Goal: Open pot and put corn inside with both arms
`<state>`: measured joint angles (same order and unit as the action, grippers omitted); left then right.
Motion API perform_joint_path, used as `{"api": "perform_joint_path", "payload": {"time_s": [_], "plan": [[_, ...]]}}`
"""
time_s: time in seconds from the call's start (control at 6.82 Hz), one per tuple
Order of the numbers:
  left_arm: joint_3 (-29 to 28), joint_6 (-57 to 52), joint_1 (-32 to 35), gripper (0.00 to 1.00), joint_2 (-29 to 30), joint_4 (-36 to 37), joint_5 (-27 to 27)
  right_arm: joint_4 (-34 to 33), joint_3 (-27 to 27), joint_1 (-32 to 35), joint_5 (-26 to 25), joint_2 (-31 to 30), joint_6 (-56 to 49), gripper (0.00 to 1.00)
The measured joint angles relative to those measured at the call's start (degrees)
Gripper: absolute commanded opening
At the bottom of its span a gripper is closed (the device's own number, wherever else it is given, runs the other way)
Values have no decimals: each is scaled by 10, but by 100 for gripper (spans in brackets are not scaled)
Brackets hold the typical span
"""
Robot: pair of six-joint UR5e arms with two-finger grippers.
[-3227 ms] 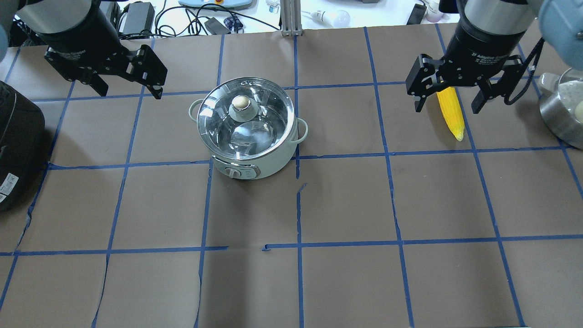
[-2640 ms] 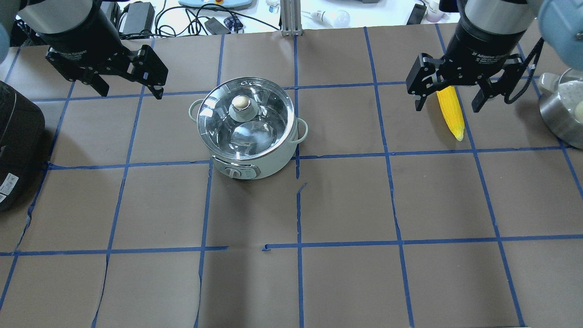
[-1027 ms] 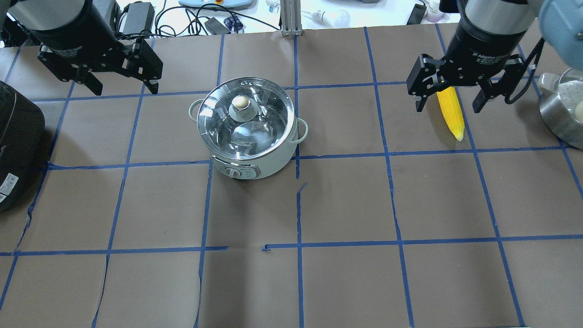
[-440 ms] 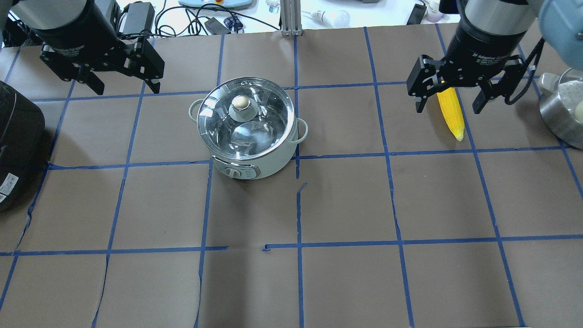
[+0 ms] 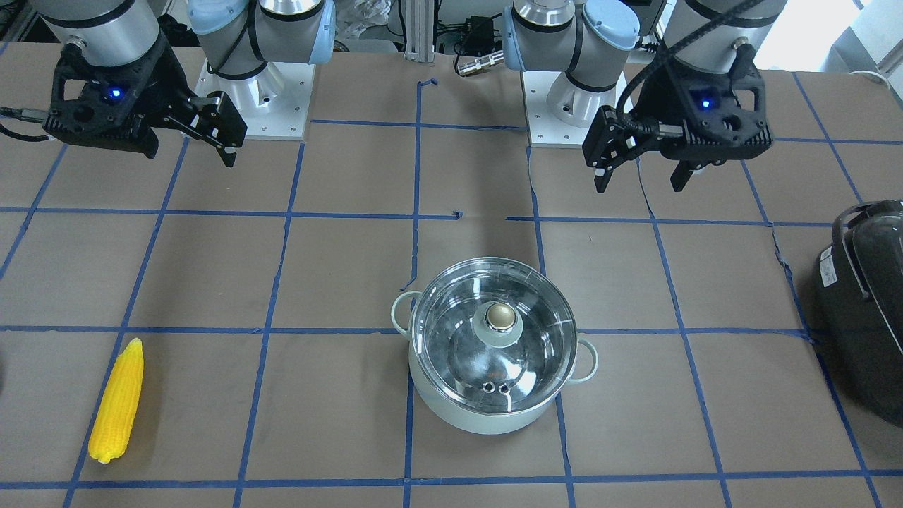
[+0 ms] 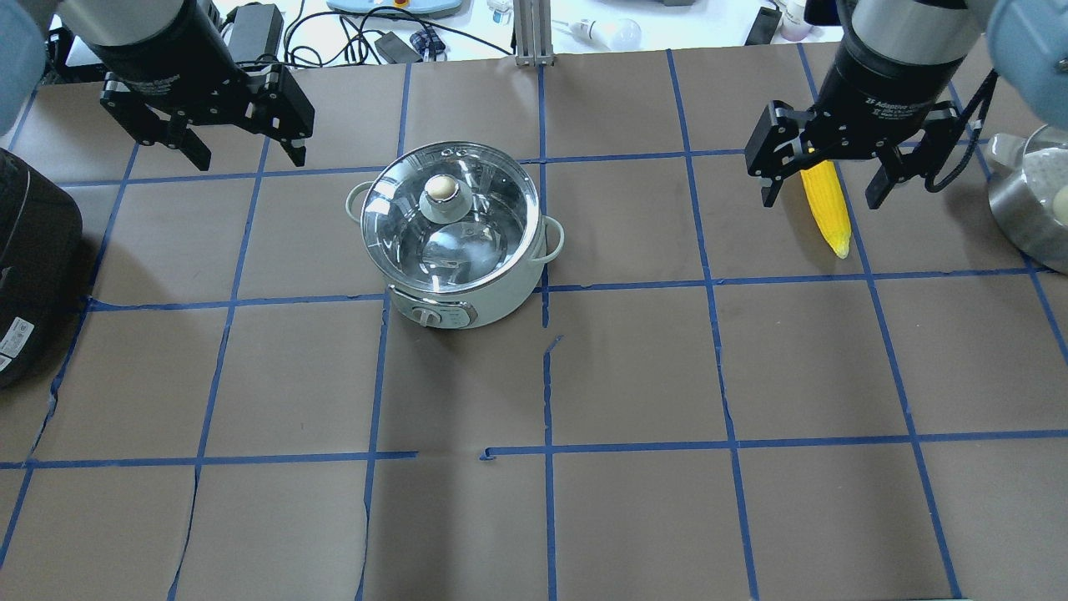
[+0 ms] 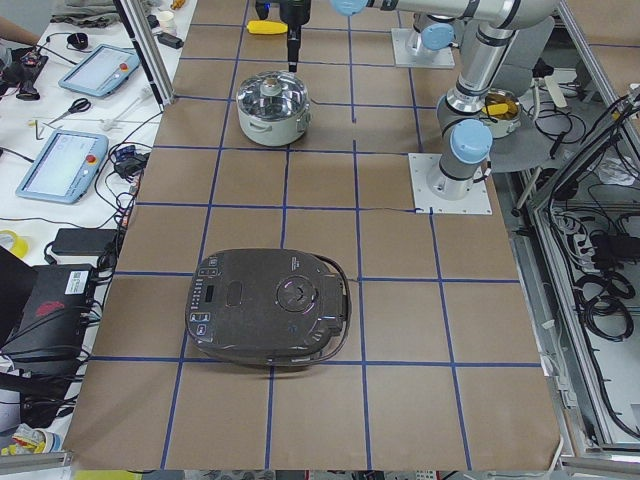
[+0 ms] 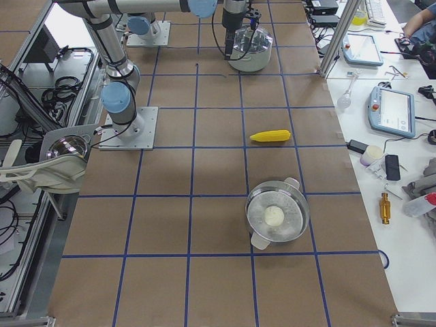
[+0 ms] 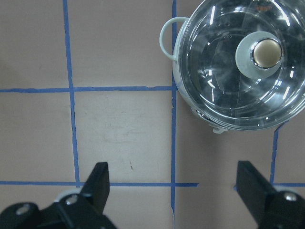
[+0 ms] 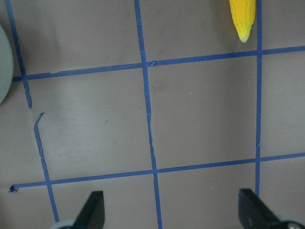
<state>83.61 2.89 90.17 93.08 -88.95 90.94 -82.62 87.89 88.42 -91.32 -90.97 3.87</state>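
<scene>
The pot (image 6: 501, 307) sits near the middle of the desk (image 6: 634, 376) with its lid (image 6: 476, 250) on and the knob (image 6: 441, 189) untouched, and the corn (image 6: 826, 204) lies flat well off to my right. So I judge nothing of the task is done yet. My worry is the knob. It is small and rounded, and if I close on it off-centre the glass lid could tilt, slip out, or drag the pot along. The corn is round and tapered, and a pinch near its tip could squirt it away or set it rolling. Bringing it over before the lid is clear risks the two arms meeting above the pot. The left hand (image 6: 249, 157) hangs high, fingers down, spread wide and empty. Its wrist view shows the pot ahead and to one side, not between the fingers. The right hand (image 6: 821, 199) is equally wide and empty, with only the corn's tip at the edge of its wrist view.
</scene>
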Motion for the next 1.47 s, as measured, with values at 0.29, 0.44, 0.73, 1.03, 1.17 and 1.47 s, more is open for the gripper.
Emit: {"api": "perform_joint_path", "payload": {"time_s": [0.29,0.44,0.73,1.03,1.17,1.47], "plan": [[-3,59,51,98,74,90,-34,1,1,0,-1,0,0,100],[-3,80,73,97,109,125,-39,1,1,-1,-1,0,-1,100],[-1,105,95,97,157,174,-41,-1,0,-3,-1,1,-1,100],[0,104,101,95,178,183,-40,-17,3,-8,-5,7,2,100],[2,101,101,94,182,183,-39,-29,9,-20,-13,21,2,100],[6,103,101,85,188,184,-36,-74,17,-68,-17,61,-4,100]]}}
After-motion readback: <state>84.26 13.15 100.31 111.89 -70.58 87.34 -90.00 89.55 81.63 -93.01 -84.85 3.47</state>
